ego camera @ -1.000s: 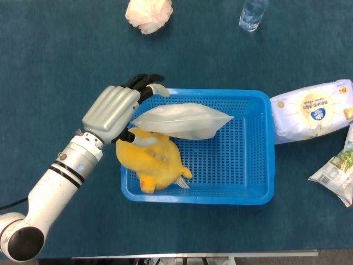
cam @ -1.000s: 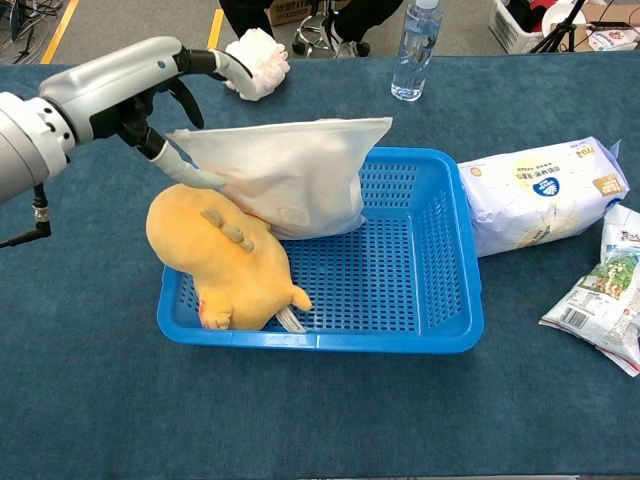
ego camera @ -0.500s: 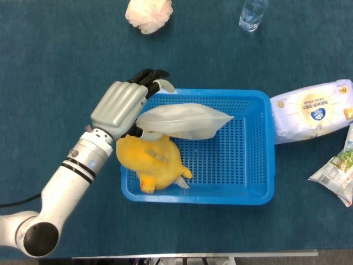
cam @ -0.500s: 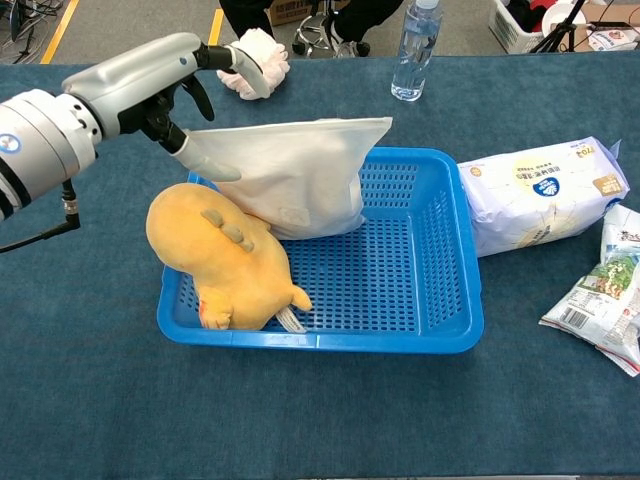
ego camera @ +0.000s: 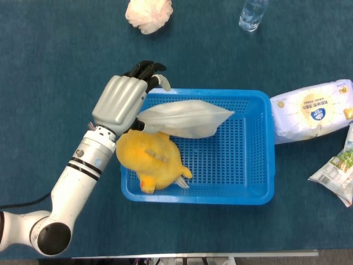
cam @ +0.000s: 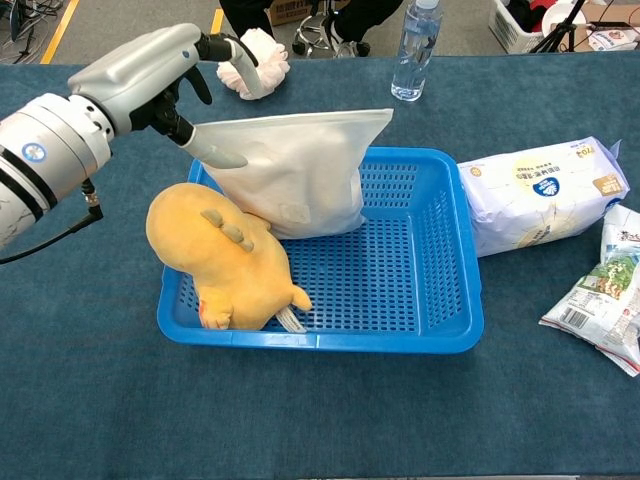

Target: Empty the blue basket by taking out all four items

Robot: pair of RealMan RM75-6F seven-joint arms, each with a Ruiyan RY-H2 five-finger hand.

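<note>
The blue basket (ego camera: 220, 197) (cam: 400, 340) stands mid-table. A white bag (ego camera: 185, 118) (cam: 290, 170) leans upright against its far left side. In the front left corner, a yellow plush toy (ego camera: 151, 160) (cam: 225, 255) bulges over the rim. My left hand (ego camera: 118, 105) (cam: 160, 65) is at the basket's far left corner and is closing on the bag's left edge, with the thumb in front of the bag and the fingers curled behind its top. Neither view shows my right hand.
A white tissue pack (ego camera: 311, 110) (cam: 540, 195) and a snack packet (ego camera: 336, 171) (cam: 595, 300) lie on the blue cloth to the right of the basket. At the far edge are a water bottle (ego camera: 251, 14) (cam: 413, 50) and a pale bath puff (ego camera: 148, 14) (cam: 255, 55).
My left hand has moved in over the basket's far left corner and begun to close on the bag's edge. The bag's top has risen slightly. The plush has stayed put.
</note>
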